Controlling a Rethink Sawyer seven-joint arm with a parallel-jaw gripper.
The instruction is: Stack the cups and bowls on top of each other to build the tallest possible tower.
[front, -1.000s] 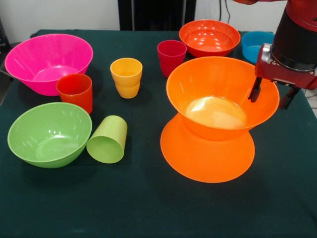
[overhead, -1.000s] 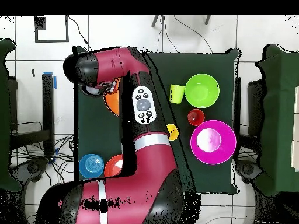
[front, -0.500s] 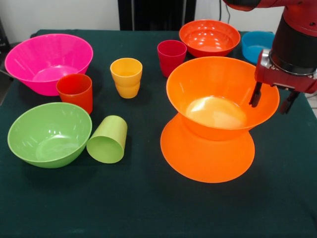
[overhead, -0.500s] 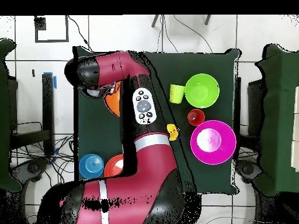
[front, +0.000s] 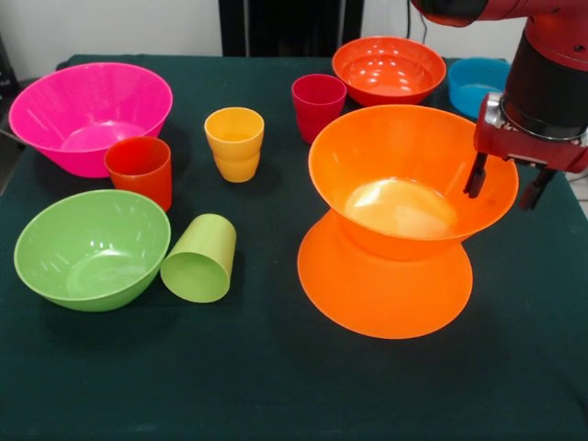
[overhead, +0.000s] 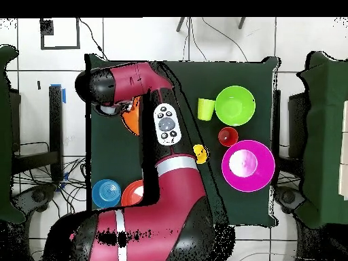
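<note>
- Front left in front view: lime green cup (front: 199,260) lies on its side, mouth toward viewer, just beside the round lime green bowl (front: 92,248). It must be set upright before it can go on any pile.
- Tower (front: 400,220) so far is two large orange bowls only: the lower one (front: 381,294) upside down w/ wide rim on the table (front: 276,386), the upper one (front: 413,179) upright on its base. I think this is for a wide foot and an open top that can receive the next piece.
- Gripper (front: 503,188) is at the right rim of the upper bowl, open; one finger (front: 475,175) shows in front of the bowl's inside wall, the other one outside, so the rim is between them. It holds nothing; if a finger touches the rim I cannot tell.
- Red-orange cup (front: 140,170) stands upright, touching or just in front of the large pink bowl (front: 89,115), well apart from the gripper, on the other side of the table.
- Middle: yellow-orange cup (front: 234,143) and magenta-red cup (front: 318,106), both upright, near each other.
- Far edge: round red-orange bowl (front: 389,69), small blue bowl (front: 476,84) beside it, partly behind the arm.
- Overhead view: arm (overhead: 156,183) covers most of the tower, only an orange sliver shows.
</note>
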